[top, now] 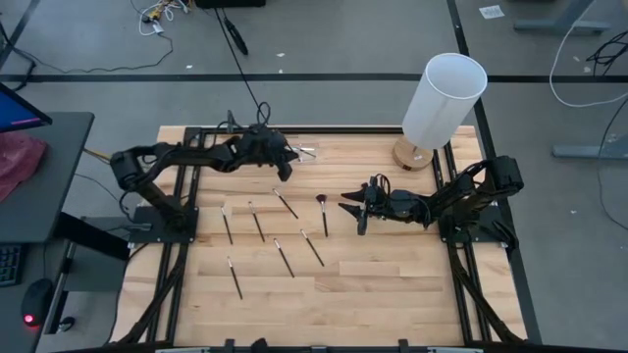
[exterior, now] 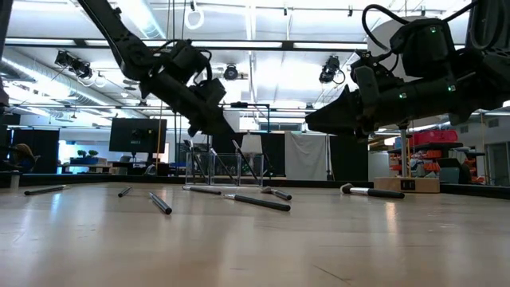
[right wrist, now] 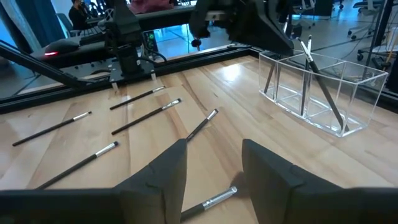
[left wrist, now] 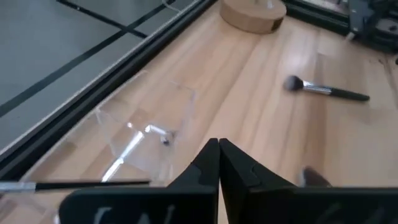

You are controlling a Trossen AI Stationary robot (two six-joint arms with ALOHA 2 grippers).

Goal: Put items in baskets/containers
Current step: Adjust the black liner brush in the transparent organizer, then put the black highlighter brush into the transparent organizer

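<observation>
Several slim dark brushes (top: 284, 257) lie flat on the wooden table, and one with a reddish tuft (top: 322, 201) lies nearest my right gripper. The clear organiser box (top: 305, 152) stands near the far edge and holds a few brushes leaning upright (right wrist: 323, 87). My left gripper (top: 286, 169) hovers just above and beside the box (left wrist: 149, 124), shut and holding nothing (left wrist: 217, 155). My right gripper (top: 347, 205) hangs open above the table (right wrist: 214, 168). A brush with a silver ferrule (right wrist: 208, 202) lies below the gap between its fingers.
A tall white cylinder on a round wooden base (top: 442, 103) stands at the far right of the table, close to the right arm. A dark brush handle (left wrist: 74, 184) shows beside my left gripper. Bare wood lies toward the near edge (top: 373, 304).
</observation>
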